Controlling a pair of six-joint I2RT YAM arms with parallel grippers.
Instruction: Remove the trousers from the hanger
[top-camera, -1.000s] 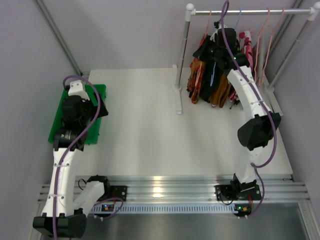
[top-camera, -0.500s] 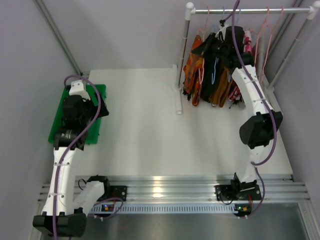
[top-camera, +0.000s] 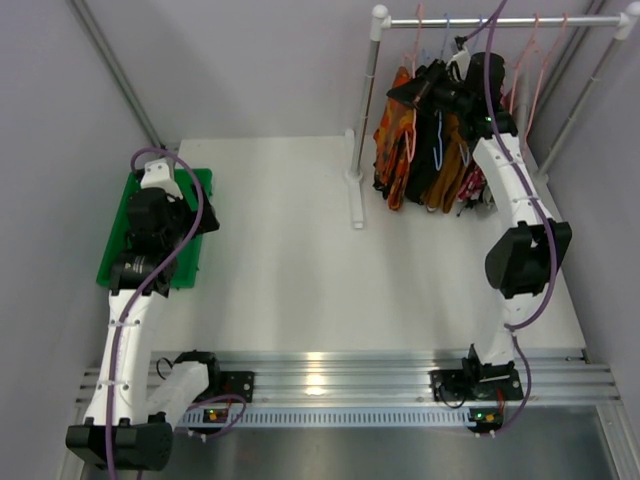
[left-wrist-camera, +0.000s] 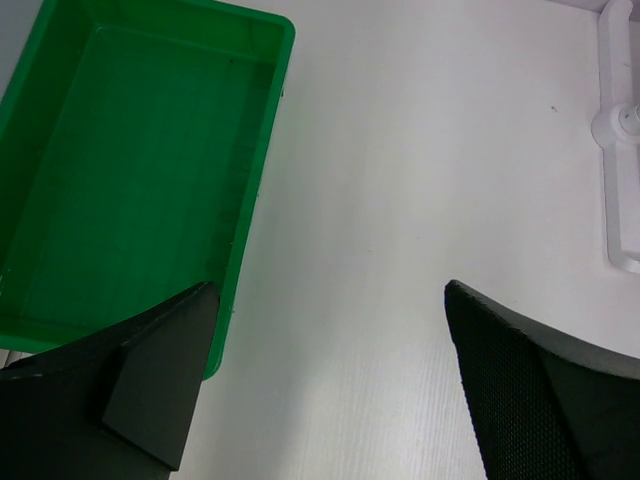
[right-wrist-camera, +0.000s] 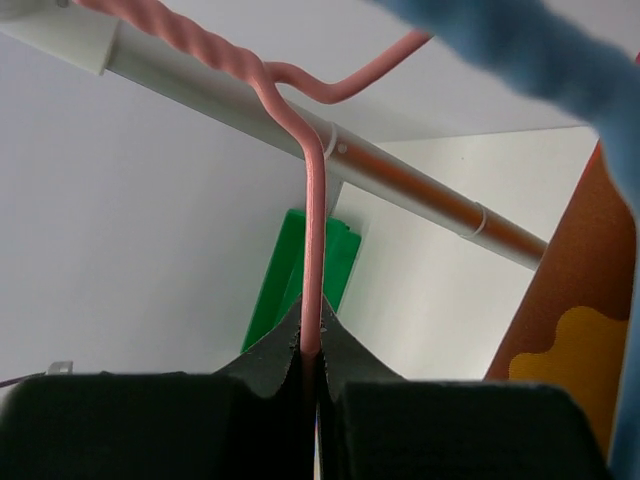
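- Green tray (left-wrist-camera: 130, 170): set well to the left of the clothes rail (top-camera: 500, 22); judged to be the drop point for freed garments.
- Left gripper (left-wrist-camera: 340, 400): parked well left of the rail, fingers spread wide with nothing between them; probably kept out of the way to leave the rail side free for the other arm.
- Trousers: hung in a tight row under the rail, touching one another. From the rail's left post rightward: orange patterned pair (top-camera: 393, 135), black pair (top-camera: 425, 150), mustard-brown pair (top-camera: 450, 165), red-pink floral pair (top-camera: 478, 180). None off its hanger yet.
- Right gripper (right-wrist-camera: 312, 372): raised just below the rail and clamped tight on the shoulder wire of a pink hanger (right-wrist-camera: 312, 230) hooked over the rail. Grip placed on the wire rather than the cloth, probably to steady or unhook the hanger first. Cannot tell which pair hangs from it.
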